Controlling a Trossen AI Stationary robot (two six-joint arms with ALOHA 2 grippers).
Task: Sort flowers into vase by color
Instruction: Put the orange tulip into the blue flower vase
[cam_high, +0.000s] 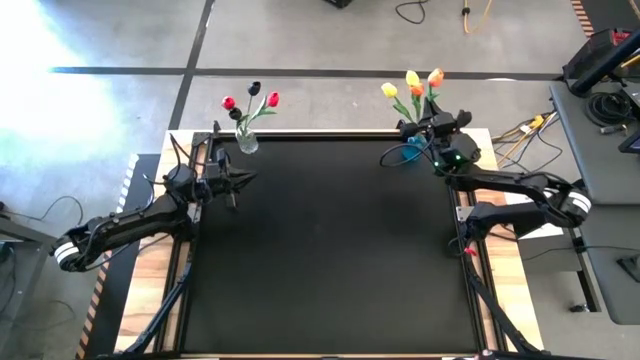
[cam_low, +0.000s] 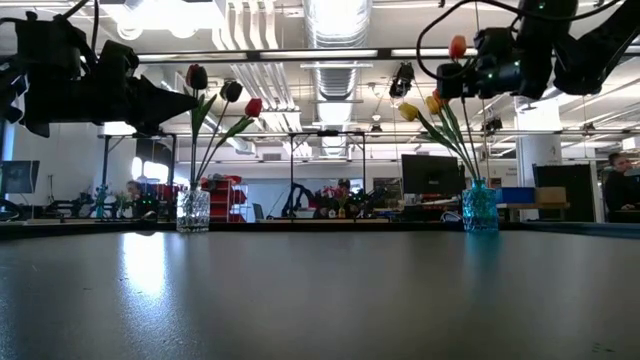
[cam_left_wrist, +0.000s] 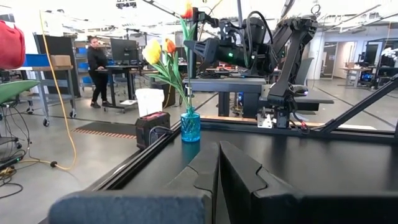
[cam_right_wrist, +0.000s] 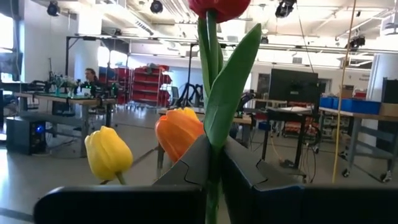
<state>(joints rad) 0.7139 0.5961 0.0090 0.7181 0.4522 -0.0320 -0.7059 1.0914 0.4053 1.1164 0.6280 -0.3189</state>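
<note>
The right end effector (cam_right_wrist: 213, 163) hangs above the blue vase (cam_low: 480, 208) at the far right corner of the black counter (cam_high: 330, 250), its two fingers pinching the green stem of a red-orange tulip (cam_right_wrist: 217, 7) that stands upright among the yellow (cam_right_wrist: 107, 154) and orange (cam_right_wrist: 179, 132) blooms already in that vase. Across the counter, the clear vase (cam_high: 246, 141) at the far left corner holds the red and near-black flowers, and the left end effector (cam_left_wrist: 217, 180) waits beside it with its fingers pressed together on nothing. The sorting looks nearly finished (no loose flowers show on the counter). To release well, the stem should be seated deep in the vase before the fingers part, and the arm should then rise straight up, so that neither leaf nor neighbouring bloom is dragged out.
</note>
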